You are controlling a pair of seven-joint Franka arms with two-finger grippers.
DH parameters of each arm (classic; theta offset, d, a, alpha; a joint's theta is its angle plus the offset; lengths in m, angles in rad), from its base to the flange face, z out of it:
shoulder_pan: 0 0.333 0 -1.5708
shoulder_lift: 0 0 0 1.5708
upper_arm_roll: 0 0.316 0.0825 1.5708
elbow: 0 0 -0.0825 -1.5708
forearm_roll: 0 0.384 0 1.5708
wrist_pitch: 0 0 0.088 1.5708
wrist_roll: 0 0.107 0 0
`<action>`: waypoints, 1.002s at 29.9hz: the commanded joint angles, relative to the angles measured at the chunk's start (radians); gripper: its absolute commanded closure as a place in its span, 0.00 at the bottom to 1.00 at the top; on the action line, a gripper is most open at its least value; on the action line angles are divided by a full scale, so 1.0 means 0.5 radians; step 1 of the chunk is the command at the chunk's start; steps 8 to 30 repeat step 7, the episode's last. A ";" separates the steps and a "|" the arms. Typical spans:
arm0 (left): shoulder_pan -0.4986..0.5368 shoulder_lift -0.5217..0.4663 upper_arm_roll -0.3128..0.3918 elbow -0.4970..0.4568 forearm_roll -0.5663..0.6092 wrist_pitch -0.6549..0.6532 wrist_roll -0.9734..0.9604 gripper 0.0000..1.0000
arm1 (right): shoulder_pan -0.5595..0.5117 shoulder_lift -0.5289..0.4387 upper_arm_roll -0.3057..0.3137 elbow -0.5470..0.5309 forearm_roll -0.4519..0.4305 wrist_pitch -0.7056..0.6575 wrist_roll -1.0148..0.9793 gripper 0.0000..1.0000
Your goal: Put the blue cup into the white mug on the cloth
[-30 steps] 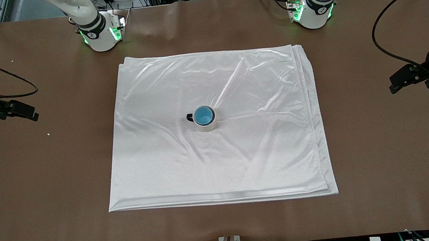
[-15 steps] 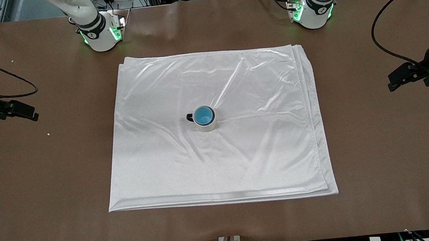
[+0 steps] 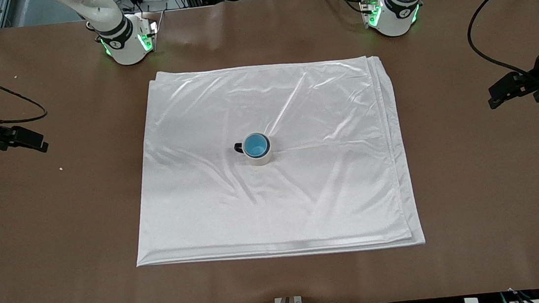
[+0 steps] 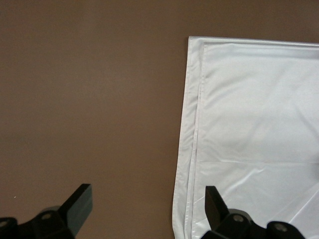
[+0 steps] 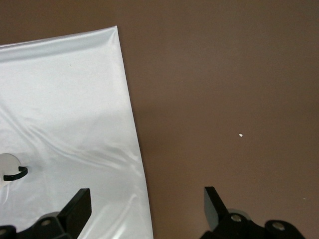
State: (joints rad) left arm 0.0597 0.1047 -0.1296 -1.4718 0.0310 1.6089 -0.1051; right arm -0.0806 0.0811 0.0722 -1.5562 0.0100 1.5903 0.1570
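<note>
Brown table with the big shiny white cloth spread across the middle of it; nothing else going on out there. The blue cup is already sitting inside the white mug, upright, roughly mid-cloth, the mug's dark handle pointing toward the right arm's end of the table; so I'd call the job basically done.

What's changed in the last second: the left gripper, empty with its jaws apart, has shifted a touch at the same height, over bare table at its own end. The right gripper hasn't budged, jaws apart too and holding nothing, just waiting over bare table at its end; the cup and mug haven't shifted either.
</note>
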 commanded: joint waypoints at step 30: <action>0.009 -0.041 0.011 -0.039 -0.004 -0.018 0.087 0.00 | 0.005 0.019 -0.006 0.041 -0.026 -0.015 0.011 0.00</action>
